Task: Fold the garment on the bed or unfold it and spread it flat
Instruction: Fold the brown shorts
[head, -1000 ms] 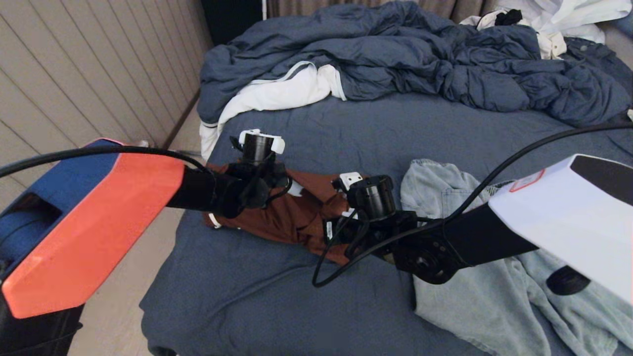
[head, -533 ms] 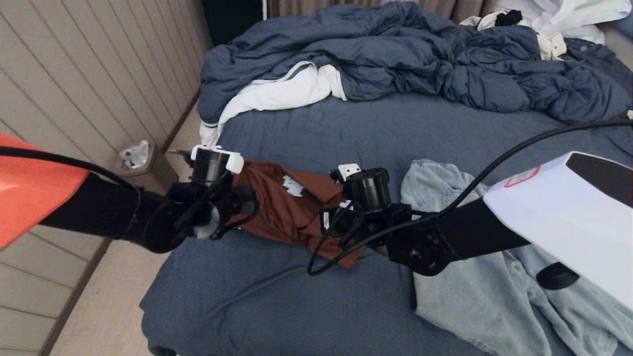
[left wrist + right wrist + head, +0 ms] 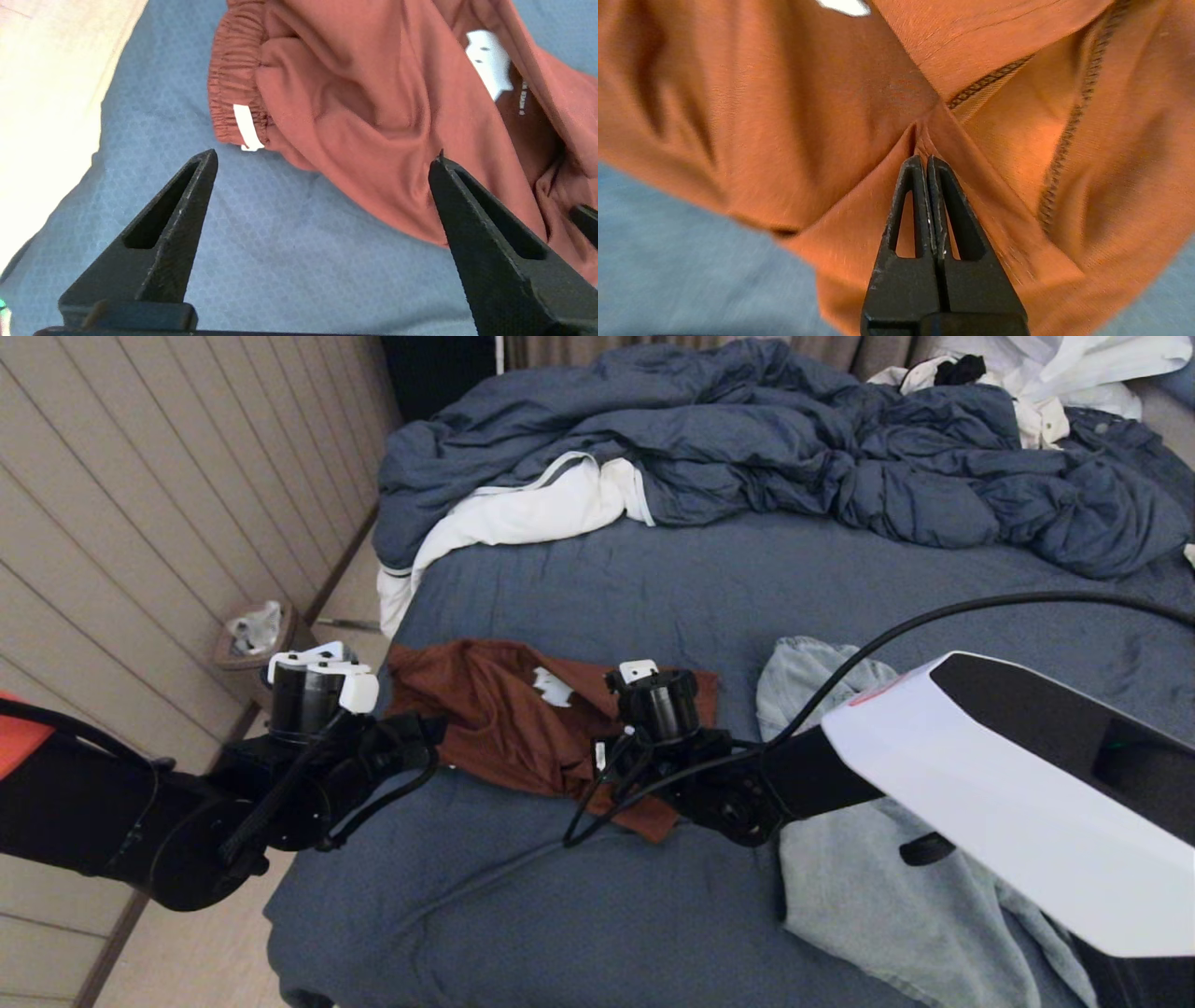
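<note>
The rust-brown garment (image 3: 523,728) lies crumpled on the slate-blue sheet of the bed (image 3: 747,588), near the bed's left edge, with a pale denim garment (image 3: 868,896) just beside it on the right. The right gripper (image 3: 927,161) is pinched tight on a fold of the brown cloth, which bunches into a ridge at its tips; a second ago it gripped the same end. The left gripper (image 3: 322,158) has let go and drawn back toward the bed's edge: its fingers (image 3: 187,196) stand wide apart, with the elastic waistband (image 3: 233,88) lying free ahead of them. A second ago that gripper was over the garment.
</note>
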